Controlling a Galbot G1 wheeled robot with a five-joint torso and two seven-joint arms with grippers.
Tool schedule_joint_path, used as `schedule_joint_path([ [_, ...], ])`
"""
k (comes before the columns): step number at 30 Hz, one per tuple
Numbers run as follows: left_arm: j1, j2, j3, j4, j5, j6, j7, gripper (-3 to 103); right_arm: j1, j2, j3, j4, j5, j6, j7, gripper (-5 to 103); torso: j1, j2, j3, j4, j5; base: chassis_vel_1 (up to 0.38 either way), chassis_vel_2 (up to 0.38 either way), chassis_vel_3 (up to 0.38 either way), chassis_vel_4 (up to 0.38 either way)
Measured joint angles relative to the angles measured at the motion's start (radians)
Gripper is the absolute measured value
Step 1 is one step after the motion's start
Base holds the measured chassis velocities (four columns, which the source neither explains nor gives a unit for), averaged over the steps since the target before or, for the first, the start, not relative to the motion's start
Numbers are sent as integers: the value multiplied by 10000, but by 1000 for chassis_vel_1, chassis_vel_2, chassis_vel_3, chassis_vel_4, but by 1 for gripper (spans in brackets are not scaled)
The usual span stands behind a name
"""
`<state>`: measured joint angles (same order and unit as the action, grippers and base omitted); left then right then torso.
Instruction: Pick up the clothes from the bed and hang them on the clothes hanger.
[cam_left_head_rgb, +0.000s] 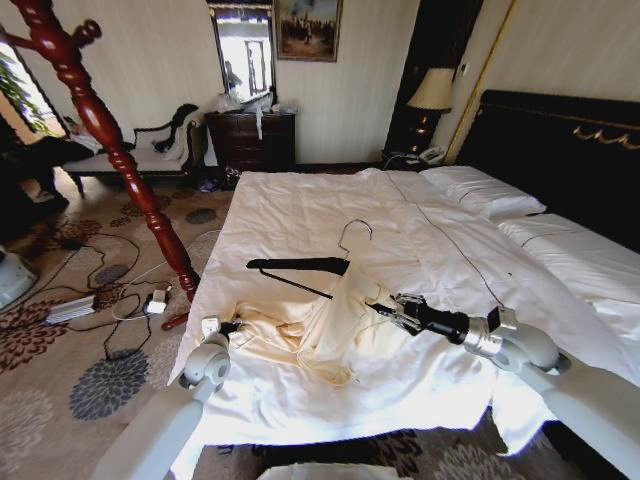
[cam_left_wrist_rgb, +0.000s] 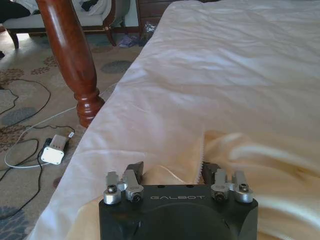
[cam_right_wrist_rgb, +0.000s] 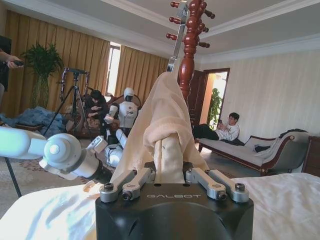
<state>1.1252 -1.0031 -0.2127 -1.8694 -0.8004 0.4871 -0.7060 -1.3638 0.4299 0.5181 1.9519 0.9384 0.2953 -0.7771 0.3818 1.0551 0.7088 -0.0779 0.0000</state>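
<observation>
- Two grippers work at the near edge of the bed (cam_left_head_rgb: 330, 205), whose white duvet fills the middle of the head view.
- The clothes (cam_left_head_rgb: 318, 325), one cream-yellow garment, lie bunched near the foot of the bed, partly threaded onto the clothes hanger (cam_left_head_rgb: 300, 266), which is held up above the duvet just beyond, toward 12 o'clock.
- The right gripper (cam_left_head_rgb: 388, 308) comes in from 4 o'clock; in the right wrist view its fingers (cam_right_wrist_rgb: 132, 182) are closed on a raised fold of the cloth, which peaks up in front of the camera.
- The left gripper (cam_left_head_rgb: 232, 326) sits at 8 o'clock of the garment; the left wrist view shows its jaws parted, with the fabric edge lying between them, not clamped.
- To do this step well, I judge the right should keep the fold taut while the left takes a firm bite of the fabric, so the thin cloth does not slide off the hanger.
- A red-brown coat stand (cam_left_head_rgb: 110, 140) rises at 10 o'clock from patterned carpet (cam_left_head_rgb: 60, 330) strewn with cables; a dark dresser (cam_left_head_rgb: 250, 140) stands by the far wall.
</observation>
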Motion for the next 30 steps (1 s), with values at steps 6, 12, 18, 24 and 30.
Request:
schedule_joint_path([
  [6, 25, 90, -57, -66, -122, -69, 40, 42, 14, 0, -2, -68, -16, 24, -7, 20, 0, 0, 0, 0, 0, 0, 0, 0, 0],
  [12, 34, 86, -88, -196, -522, -171, 59, 21, -7, -4, 35, -172, -18, 81, -5, 20, 0, 0, 0, -1, 0, 0, 0, 0, 0],
  [18, -30, 147, -213, -316, -674, -622, 313, 5, -34, -4, 91, -211, -55, 95, 327, 20, 0, 0, 0, 0, -1, 0, 0, 0, 0],
  [24, -241, 596, -610, -726, -910, -1509, 1245, 2, -172, 37, 114, -195, -239, -12, 978, 20, 0, 0, 0, -1, -1, 0, 0, 0, 0],
  [30, -891, 1215, -970, -926, -1509, -2058, 1818, 2, -304, 80, 94, -64, -274, -140, 1011, 20, 0, 0, 0, 2, -5, 0, 0, 0, 0],
])
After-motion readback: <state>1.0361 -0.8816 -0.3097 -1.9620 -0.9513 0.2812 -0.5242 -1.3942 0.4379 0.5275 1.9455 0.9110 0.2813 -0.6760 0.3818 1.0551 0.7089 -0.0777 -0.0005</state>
